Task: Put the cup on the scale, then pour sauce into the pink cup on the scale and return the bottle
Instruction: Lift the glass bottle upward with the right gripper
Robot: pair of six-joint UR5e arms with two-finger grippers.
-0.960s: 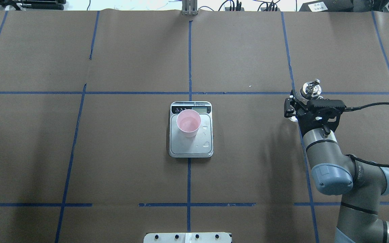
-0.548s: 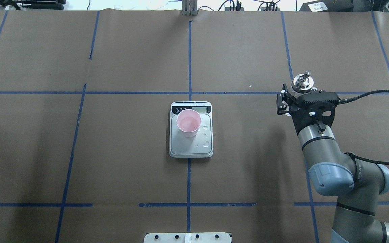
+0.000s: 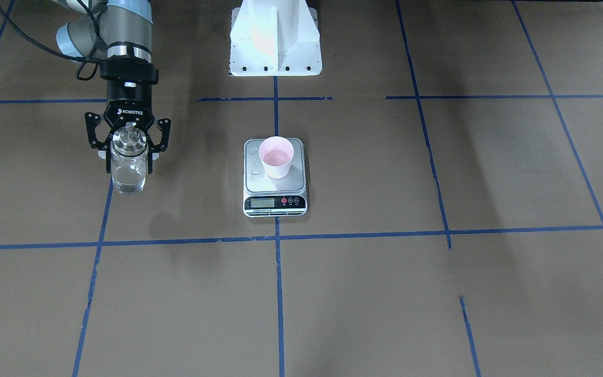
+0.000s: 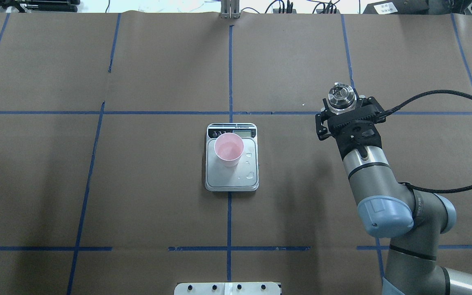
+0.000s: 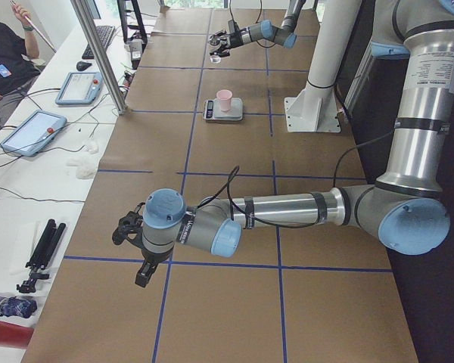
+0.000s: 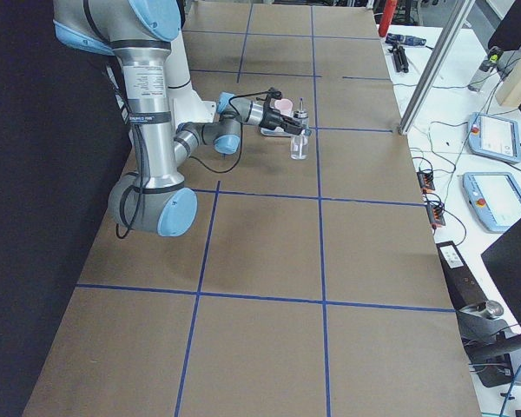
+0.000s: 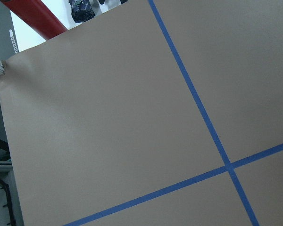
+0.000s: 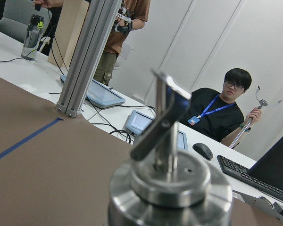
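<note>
The pink cup (image 4: 228, 148) stands on the scale (image 4: 232, 182), toward its display end. A few drops lie on the scale's platform (image 4: 250, 175). My right gripper (image 4: 347, 111) is shut on the clear glass bottle (image 4: 339, 95), holding it upright to the right of the scale. In the front-facing view the bottle (image 3: 129, 175) hangs between the fingers (image 3: 108, 157); its base is well above the paper. The bottle's cap and spout fill the right wrist view (image 8: 170, 188). My left gripper (image 5: 132, 242) is far off at the table's end; I cannot tell its state.
Brown paper with blue tape lines covers the table (image 4: 137, 205). The white robot base (image 3: 275, 42) stands behind the scale. A metal post (image 4: 230, 10) stands at the far edge. Tablets and seated operators are beyond that edge (image 8: 226, 108).
My right arm has carried the bottle to the left and farther from the robot's base. The cup and scale have not moved.
</note>
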